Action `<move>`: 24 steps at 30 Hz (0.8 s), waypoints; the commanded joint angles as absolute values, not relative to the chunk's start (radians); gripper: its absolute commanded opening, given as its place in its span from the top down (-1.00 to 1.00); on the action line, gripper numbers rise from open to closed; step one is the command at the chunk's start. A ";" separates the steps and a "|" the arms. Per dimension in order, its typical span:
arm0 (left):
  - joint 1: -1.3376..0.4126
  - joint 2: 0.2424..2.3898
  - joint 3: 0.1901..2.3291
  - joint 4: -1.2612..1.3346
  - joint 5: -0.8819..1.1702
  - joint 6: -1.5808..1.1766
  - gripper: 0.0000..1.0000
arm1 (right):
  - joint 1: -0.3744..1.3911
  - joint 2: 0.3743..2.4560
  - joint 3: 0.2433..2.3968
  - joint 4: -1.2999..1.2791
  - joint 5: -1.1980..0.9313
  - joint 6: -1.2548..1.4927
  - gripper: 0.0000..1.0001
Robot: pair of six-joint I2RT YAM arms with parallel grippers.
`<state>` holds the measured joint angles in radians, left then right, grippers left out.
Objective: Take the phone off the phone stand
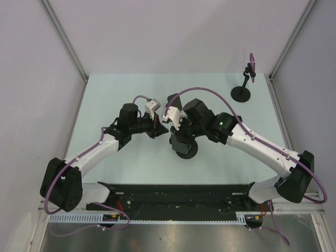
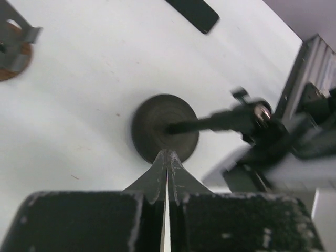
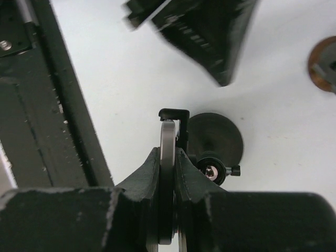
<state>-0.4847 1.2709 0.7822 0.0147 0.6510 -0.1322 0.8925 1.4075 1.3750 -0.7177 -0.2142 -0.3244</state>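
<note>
The phone (image 3: 167, 152) shows edge-on in the right wrist view as a thin silver-rimmed slab, its top under the black clamp hook (image 3: 175, 113) of the phone stand. The stand's round black base (image 3: 216, 137) sits on the table just behind it. My right gripper (image 3: 168, 157) is shut on the phone, one finger on each face. In the top view the right gripper (image 1: 177, 137) is over the stand base (image 1: 187, 149). My left gripper (image 2: 167, 156) is shut and empty, its tips at the near rim of the stand base (image 2: 157, 123); the stand's stem (image 2: 210, 122) leans right.
A second black stand (image 1: 242, 93) with a purple top stands at the back right. A brown disc with a metal clip (image 2: 13, 50) lies on the table, also in the right wrist view (image 3: 323, 71). The black base rail (image 1: 173, 195) runs along the near edge.
</note>
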 commanded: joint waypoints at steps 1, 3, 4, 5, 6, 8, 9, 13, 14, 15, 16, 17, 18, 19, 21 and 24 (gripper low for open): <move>-0.462 1.298 0.844 0.091 0.609 -0.182 0.99 | 0.917 1.410 1.350 -0.801 -0.345 -0.322 1.00; -0.463 1.305 0.854 0.092 0.638 -0.199 1.00 | 0.919 1.407 1.347 -0.772 -0.348 -0.311 1.00; -0.463 1.307 0.857 0.092 0.646 -0.204 0.99 | 0.919 1.405 1.347 -0.759 -0.341 -0.307 1.00; -0.465 1.305 0.856 0.092 0.647 -0.207 1.00 | 0.919 1.405 1.347 -0.749 -0.331 -0.296 1.00; -0.465 1.298 0.854 0.092 0.641 -0.206 0.99 | 0.919 1.405 1.347 -0.730 -0.322 -0.292 1.00; -0.463 1.261 0.842 0.092 0.620 -0.207 0.97 | 0.917 1.402 1.347 -0.712 -0.281 -0.276 1.00; -0.462 1.246 0.836 0.092 0.597 -0.207 0.83 | 0.916 1.401 1.345 -0.697 -0.269 -0.273 1.00; -0.456 1.171 0.804 0.080 0.552 -0.186 0.40 | 0.904 1.388 1.345 -0.669 -0.248 -0.256 1.00; -0.457 1.142 0.789 0.077 0.545 -0.180 0.31 | 0.896 1.387 1.345 -0.666 -0.249 -0.253 1.00; -0.457 1.125 0.778 0.077 0.540 -0.175 0.24 | 0.891 1.382 1.347 -0.661 -0.249 -0.246 1.00; -0.456 1.111 0.769 0.077 0.535 -0.164 0.08 | 0.888 1.384 1.347 -0.661 -0.245 -0.245 1.00; -0.457 1.095 0.752 0.077 0.535 -0.157 -0.01 | 0.887 1.384 1.347 -0.661 -0.241 -0.242 1.00; -0.457 1.066 0.744 0.077 0.540 -0.149 -0.20 | 0.884 1.385 1.345 -0.666 -0.236 -0.242 1.00; -0.457 1.054 0.736 0.077 0.554 -0.128 -0.29 | 0.882 1.388 1.345 -0.667 -0.229 -0.241 1.00; -0.457 1.020 0.716 0.075 0.568 -0.104 -0.51 | 0.877 1.387 1.345 -0.663 -0.203 -0.232 1.00; -0.469 0.977 0.692 0.075 0.552 -0.072 -0.75 | 0.871 1.384 1.347 -0.637 -0.164 -0.180 1.00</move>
